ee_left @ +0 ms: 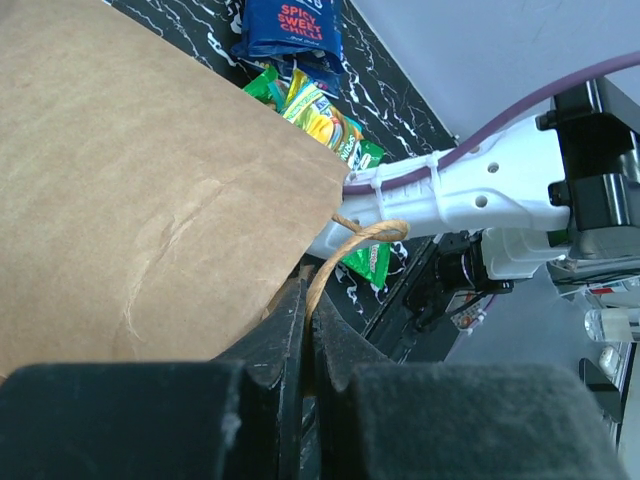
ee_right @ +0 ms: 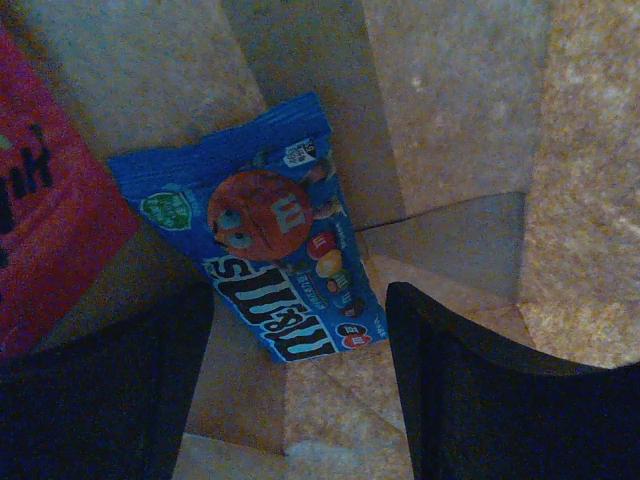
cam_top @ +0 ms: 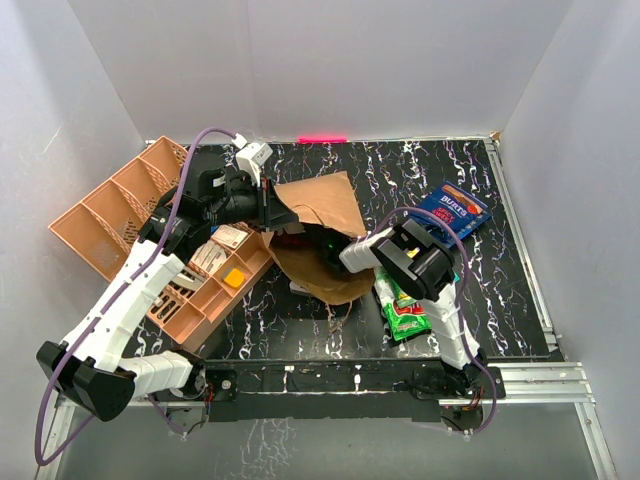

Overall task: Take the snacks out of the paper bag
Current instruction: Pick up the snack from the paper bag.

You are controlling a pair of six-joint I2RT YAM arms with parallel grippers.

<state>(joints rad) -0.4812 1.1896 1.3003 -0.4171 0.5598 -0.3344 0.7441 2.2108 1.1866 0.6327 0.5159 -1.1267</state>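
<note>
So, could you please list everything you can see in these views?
paper bag: one, brown, centre of table.
Burts packet: one, dark blue, far right of table.
green packets: at least two, near right of table.
M&M's packet: one, blue, inside bag.
red packet: one, inside bag, partly seen.
divided tray: orange, table's left; count unclear.
left gripper: shut on bag handle.
right gripper: open, inside bag.

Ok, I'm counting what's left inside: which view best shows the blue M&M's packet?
Right wrist: the blue M&M's packet lies in plain sight inside the paper bag. Top external shows part of the bag's inside and left wrist only its outside, never the packet.
</note>
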